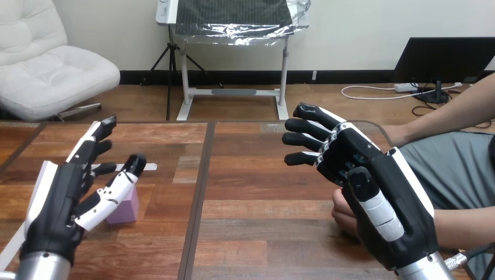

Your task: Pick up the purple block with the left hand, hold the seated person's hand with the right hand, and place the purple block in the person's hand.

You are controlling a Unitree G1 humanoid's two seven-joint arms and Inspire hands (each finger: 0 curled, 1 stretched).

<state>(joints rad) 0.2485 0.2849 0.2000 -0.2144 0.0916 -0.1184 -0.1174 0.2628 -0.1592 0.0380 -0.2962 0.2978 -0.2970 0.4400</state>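
The head camera looks forward and down across the table (251,195).

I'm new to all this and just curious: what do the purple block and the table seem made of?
The purple block: pale lilac, matte, no shine or grain showing; possibly foam or painted wood, I cannot tell which. The table: wood or wood-look planks, with brown grain, mixed tones and a slight sheen, as if varnished.

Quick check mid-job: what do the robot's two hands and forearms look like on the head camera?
The left robot hand and the right robot hand are black, with white back shells and black-and-white jointed fingers. The left forearm and right forearm are silver cylinders.
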